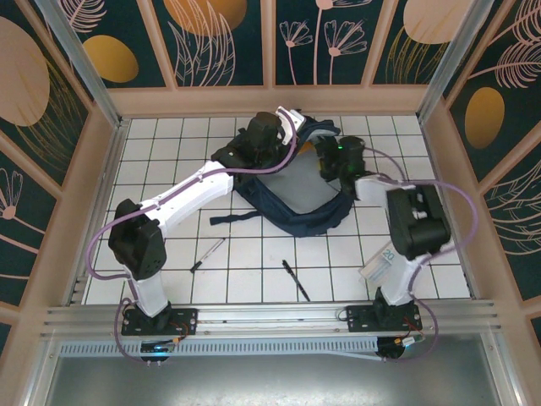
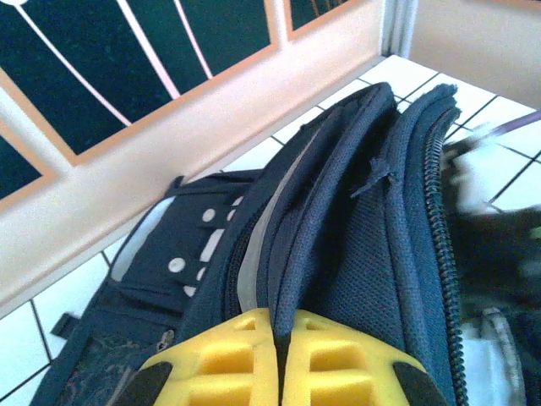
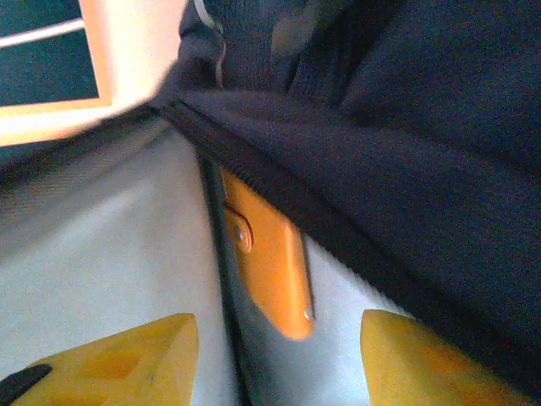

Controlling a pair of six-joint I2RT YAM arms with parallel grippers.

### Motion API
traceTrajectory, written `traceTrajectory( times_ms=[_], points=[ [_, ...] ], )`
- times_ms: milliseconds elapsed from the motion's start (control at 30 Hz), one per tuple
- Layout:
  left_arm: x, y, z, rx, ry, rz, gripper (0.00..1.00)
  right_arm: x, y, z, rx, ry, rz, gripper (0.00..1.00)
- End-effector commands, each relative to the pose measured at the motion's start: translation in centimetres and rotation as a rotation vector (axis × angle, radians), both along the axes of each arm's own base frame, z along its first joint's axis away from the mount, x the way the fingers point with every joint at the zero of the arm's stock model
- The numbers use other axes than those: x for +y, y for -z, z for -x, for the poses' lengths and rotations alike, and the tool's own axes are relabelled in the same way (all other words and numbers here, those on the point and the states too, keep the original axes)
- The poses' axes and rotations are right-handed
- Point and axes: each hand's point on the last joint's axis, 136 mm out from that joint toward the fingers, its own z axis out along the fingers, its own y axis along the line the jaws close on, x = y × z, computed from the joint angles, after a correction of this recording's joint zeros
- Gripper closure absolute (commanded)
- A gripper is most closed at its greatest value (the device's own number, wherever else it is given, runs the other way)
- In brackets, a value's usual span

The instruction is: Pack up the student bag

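White tiled table [image 1: 169, 144], student bag [image 1: 296, 199] sitting toward 12 o'clock. Your left pincer [image 2: 279, 359] is clamped on the bag's zipper rim, and your right pincer [image 3: 275, 364] is apart inside the mouth. Hold that rim high and taut so the pens [image 1: 296, 280] at 6 o'clock drop in cleanly.

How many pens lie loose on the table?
2. One slim greyish pen lies front left; a second slim black pen lies front centre. The navy fabric backpack may hide others.
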Motion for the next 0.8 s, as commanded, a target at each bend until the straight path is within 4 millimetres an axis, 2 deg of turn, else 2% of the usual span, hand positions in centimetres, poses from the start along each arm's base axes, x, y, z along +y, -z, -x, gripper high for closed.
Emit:
traceTrajectory(
  times_ms=[0,100,167,300,400,500,600,667,767],
  points=[
    [-0.6,-4.0,-1.8,-0.156,-0.037,0.085,1.0,-3.3,-0.9,4.5,0.06,-0.11,0.187,0.47],
    [-0.8,-3.0,-1.7,-0.128,-0.029,0.095,1.0,-7.1,-0.4,8.5,0.17,-0.121,0.334,0.44],
    [-1.0,-2.2,-1.6,-0.109,-0.022,0.099,1.0,-9.8,0.7,11.2,0.245,-0.097,0.404,0.41],
    [-1.1,-1.5,-1.6,-0.086,-0.028,0.112,1.0,-17.4,5.2,17.6,0.477,0.124,0.449,0.33],
    [-1.1,-1.5,-1.6,-0.084,-0.029,0.114,1.0,-21.1,8.3,21.7,0.62,0.226,0.465,0.29],
    [-1.0,-1.5,-1.7,-0.083,-0.027,0.1,1.0,-22.0,9.4,23.6,0.673,0.238,0.517,0.25],
    [-0.7,-1.4,-1.8,-0.084,-0.037,0.081,1.0,-21.3,10.8,24.5,0.671,0.216,0.497,0.24],
    [-0.4,-1.4,-1.8,-0.085,-0.046,0.083,1.0,-20.3,11.8,24.3,0.639,0.168,0.463,0.26],
    [0.0,-1.4,-1.7,-0.079,-0.058,0.086,1.0,-18.6,12.3,23.2,0.572,0.1,0.399,0.35]
  ],
)
